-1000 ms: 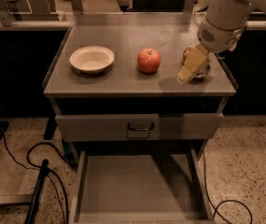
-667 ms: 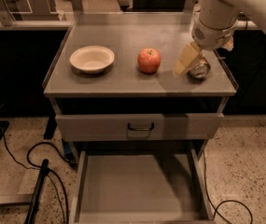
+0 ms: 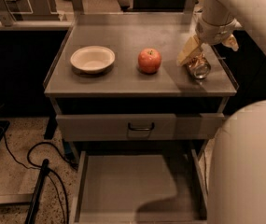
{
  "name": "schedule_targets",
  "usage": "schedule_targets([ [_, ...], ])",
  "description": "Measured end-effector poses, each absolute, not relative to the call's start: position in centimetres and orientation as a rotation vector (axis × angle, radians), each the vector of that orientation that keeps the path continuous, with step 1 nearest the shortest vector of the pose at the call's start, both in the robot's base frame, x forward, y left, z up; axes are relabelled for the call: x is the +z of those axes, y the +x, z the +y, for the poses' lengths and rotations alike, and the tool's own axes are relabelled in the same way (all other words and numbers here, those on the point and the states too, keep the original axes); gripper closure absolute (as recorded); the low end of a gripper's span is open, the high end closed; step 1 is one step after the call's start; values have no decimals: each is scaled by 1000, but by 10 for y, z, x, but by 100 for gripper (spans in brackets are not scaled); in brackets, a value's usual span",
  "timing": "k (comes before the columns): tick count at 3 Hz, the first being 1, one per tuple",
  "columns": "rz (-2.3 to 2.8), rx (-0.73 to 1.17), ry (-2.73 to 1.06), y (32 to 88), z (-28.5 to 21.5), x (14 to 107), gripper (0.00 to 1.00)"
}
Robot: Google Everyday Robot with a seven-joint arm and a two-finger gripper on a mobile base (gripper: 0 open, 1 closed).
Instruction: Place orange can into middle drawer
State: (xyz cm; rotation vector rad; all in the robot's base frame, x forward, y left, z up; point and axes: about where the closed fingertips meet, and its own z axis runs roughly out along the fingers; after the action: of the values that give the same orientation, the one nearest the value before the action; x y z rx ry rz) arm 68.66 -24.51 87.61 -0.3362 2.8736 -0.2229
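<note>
Claw [image 3: 210,47] hangs at the upper right of the frame, just above the right end of the counter [image 3: 123,82], at the tip of the pale arm [image 3: 247,8] that comes in from the top right corner. You can see its two cream fingers [image 3: 189,52] spread apart with nothing gripped between them; the nearer one slants down just over the orange can [image 3: 199,68]. Whether it touches the can you cannot tell. The orange can lies on its side on the counter near the right edge, its shiny end turned toward you. To its left sits a red apple [image 3: 150,60], and farther left a shallow white bowl [image 3: 92,59], each apart from the others. Below the counter you have a closed drawer front [image 3: 100,127] with a small black handle [image 3: 141,126]. Under that, the middle drawer [image 3: 132,185] stands pulled out toward the bottom of the frame, its flat floor bare. Black cables [image 3: 44,158] trail over the floor at lower left.
</note>
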Motion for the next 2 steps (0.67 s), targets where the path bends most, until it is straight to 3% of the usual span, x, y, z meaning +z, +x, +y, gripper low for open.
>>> schedule_targets([
  [2, 2894, -214, -246, 719, -251, 856, 0],
])
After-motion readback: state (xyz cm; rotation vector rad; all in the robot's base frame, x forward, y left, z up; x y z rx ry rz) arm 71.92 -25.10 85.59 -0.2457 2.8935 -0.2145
